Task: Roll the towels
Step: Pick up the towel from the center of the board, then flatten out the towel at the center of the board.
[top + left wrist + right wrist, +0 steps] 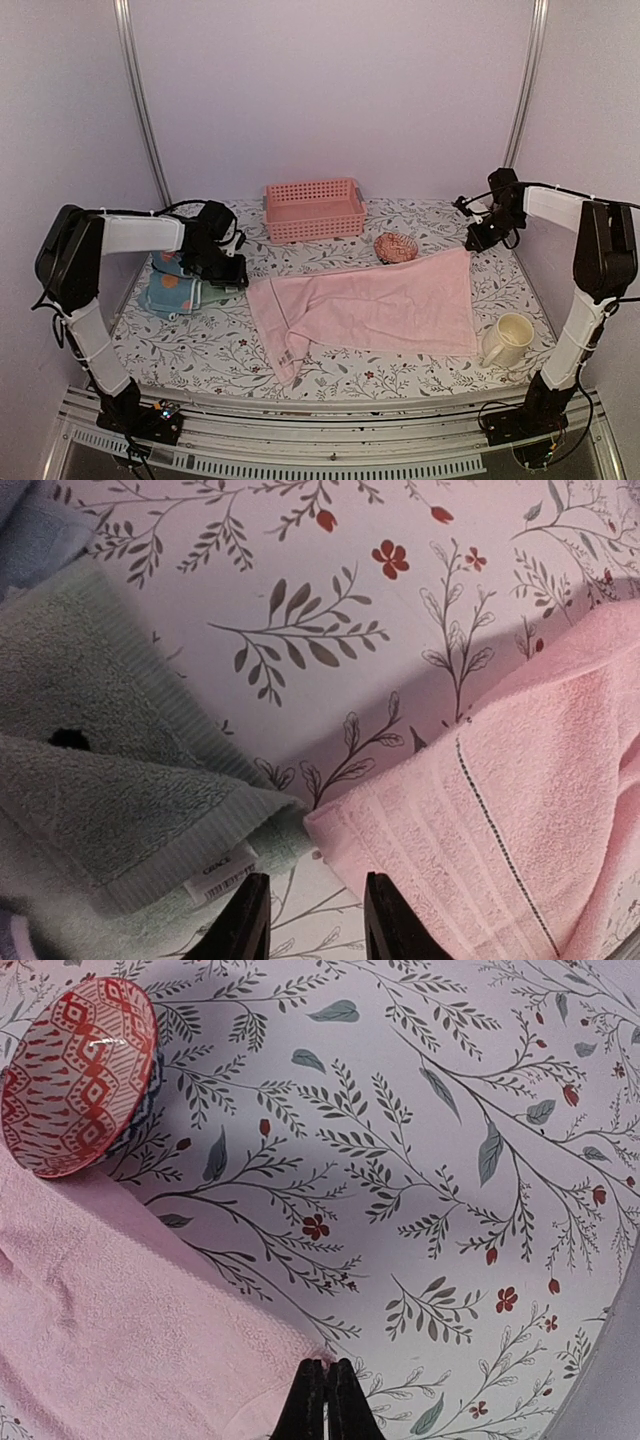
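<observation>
A pink towel lies spread flat in the middle of the table, its near left corner folded over. My right gripper is at the towel's far right corner, and its jaws are pressed together on the tip of that pink corner. At the towel's left corner my left gripper is low over the table. Its fingers stand apart over bare cloth, with the pink edge beside the right finger. A sage green towel lies just left of them, on a pile with a spotted blue towel.
A pink slatted basket stands at the back centre. A red patterned bowl sits against the towel's far edge, also seen in the right wrist view. A cream mug stands by the towel's near right corner. A light blue cloth shows at the far left.
</observation>
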You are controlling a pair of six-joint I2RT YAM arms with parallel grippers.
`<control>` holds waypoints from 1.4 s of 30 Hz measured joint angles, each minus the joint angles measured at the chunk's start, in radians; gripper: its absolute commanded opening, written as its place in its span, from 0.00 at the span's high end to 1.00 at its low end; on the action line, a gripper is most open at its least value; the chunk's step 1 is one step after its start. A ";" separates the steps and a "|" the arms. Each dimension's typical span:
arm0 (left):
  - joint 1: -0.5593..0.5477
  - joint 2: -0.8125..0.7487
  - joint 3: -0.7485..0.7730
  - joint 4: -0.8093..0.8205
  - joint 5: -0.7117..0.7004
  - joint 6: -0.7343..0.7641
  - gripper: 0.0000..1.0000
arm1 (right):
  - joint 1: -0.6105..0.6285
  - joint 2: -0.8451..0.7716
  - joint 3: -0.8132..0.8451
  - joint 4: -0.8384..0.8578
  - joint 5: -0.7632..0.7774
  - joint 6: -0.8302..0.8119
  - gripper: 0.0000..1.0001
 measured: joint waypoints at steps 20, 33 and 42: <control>0.000 0.159 0.095 0.019 0.100 0.001 0.70 | -0.018 0.045 -0.003 -0.006 -0.004 -0.008 0.97; 0.000 0.137 0.106 0.010 0.117 0.018 1.00 | -0.018 0.054 -0.003 -0.006 -0.007 -0.007 0.97; 0.000 -0.187 0.129 -0.019 0.003 0.044 1.00 | -0.045 -0.011 0.052 -0.025 -0.010 -0.002 0.97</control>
